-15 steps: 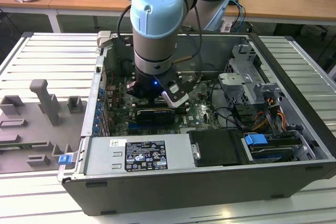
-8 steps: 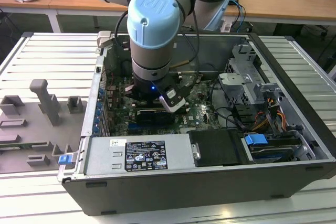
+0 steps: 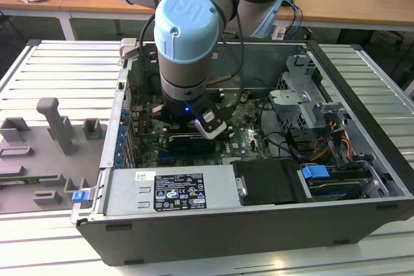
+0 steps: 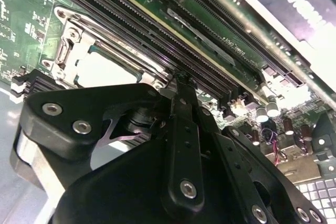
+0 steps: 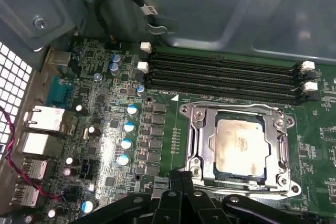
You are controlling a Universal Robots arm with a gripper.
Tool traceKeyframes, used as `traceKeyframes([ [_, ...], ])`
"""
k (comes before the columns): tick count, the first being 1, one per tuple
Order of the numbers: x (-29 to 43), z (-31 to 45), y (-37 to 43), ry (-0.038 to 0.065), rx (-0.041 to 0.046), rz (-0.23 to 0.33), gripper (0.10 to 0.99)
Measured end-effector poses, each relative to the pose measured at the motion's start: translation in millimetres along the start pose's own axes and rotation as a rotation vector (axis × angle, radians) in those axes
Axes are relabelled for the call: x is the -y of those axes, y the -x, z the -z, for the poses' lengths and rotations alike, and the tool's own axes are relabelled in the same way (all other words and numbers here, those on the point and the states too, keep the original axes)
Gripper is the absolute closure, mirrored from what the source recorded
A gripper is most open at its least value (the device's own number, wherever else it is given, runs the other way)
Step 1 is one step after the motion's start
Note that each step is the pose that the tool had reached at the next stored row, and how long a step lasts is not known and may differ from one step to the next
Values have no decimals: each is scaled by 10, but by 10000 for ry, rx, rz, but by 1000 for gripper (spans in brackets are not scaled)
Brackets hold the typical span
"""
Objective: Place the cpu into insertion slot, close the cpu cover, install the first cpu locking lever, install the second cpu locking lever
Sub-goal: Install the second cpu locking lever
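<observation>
First wrist view: tool [image 5: 181,178] seen from behind, fingertips [image 5: 176,178] pressed together, nothing visible between them. Positioned just beside the near edge of the cpu cover [image 5: 195,129], close over the motherboard [image 5: 105,124]; cannot tell whether actually touching the frame.

Cpu [image 5: 240,148] already seated in the insertion slot [image 5: 210,167], just beyond the fingertips. Lying flat, dull metal top facing up, square, so no long axis to speak of; edges parallel to the slot's rim. Cover down flat over it, chip showing through the cut-out centre. Thin wire levers running along the frame's sides; cannot tell whether latched. Four long black memory slots [image 5: 226,77] running parallel to the far edge of the frame, well past the tool.

Second wrist view: same tool [image 4: 181,85] seen edge-on from behind the black linkage, tip down by the corner of the cover [image 4: 68,51], with the cpu [image 4: 105,69] pale inside the frame, near the tip.

Exterior view: arm's blue-capped wrist [image 3: 187,37] reaching down into the open computer case [image 3: 362,159], at about 10 o'clock from the case's middle. Power supply box [image 3: 168,189] at 6 o'clock from the wrist. Grey blocks [image 3: 58,124] at 9 o'clock, out on the ribbed surface [image 3: 58,250].
</observation>
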State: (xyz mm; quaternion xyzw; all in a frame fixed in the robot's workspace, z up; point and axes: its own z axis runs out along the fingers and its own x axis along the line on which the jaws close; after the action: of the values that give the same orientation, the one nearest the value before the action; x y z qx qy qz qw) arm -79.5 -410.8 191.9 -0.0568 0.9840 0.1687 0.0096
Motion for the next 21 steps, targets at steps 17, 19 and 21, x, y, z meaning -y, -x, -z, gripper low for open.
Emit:
traceKeyframes([
  [17, -29, 29, 1, -179, -18, 0, 980],
  [19, -34, 43, 2, -176, -18, 0, 980],
  [21, -45, 72, 3, -176, -18, 0, 980],
])
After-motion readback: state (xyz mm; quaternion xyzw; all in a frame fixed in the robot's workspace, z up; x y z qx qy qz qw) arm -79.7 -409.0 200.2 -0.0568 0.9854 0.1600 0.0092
